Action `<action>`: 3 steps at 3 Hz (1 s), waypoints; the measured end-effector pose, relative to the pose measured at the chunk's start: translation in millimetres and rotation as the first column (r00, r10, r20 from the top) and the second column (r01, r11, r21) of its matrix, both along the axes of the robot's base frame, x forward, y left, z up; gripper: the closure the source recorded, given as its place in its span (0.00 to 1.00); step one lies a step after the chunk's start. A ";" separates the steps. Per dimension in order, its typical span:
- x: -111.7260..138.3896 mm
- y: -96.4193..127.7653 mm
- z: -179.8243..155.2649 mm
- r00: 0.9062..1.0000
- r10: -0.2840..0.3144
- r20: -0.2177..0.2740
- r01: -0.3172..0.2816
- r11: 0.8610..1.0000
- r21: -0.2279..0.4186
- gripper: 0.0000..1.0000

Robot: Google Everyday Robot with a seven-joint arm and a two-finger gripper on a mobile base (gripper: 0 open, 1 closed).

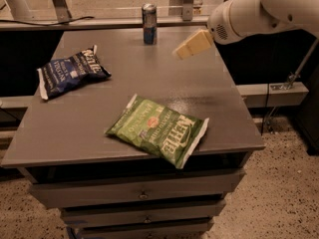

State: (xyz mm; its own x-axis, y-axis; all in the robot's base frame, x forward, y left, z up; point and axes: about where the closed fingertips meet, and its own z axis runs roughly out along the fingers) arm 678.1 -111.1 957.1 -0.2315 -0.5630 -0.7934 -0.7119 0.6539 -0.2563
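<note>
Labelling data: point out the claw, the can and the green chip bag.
can (149, 19), camera view, side wall.
claw (183, 50), camera view, tip, right of the can.
green chip bag (157, 130), camera view, front face.

You see a grey table (149, 83) with drawers (139, 195) on a speckled floor (281, 193). A ledge (99, 23) runs behind it. The gripper (192, 45) hangs above its far right.
</note>
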 end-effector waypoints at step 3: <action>100.3 64.7 -1.7 0.988 -0.088 0.124 0.055 0.967 0.247 0.00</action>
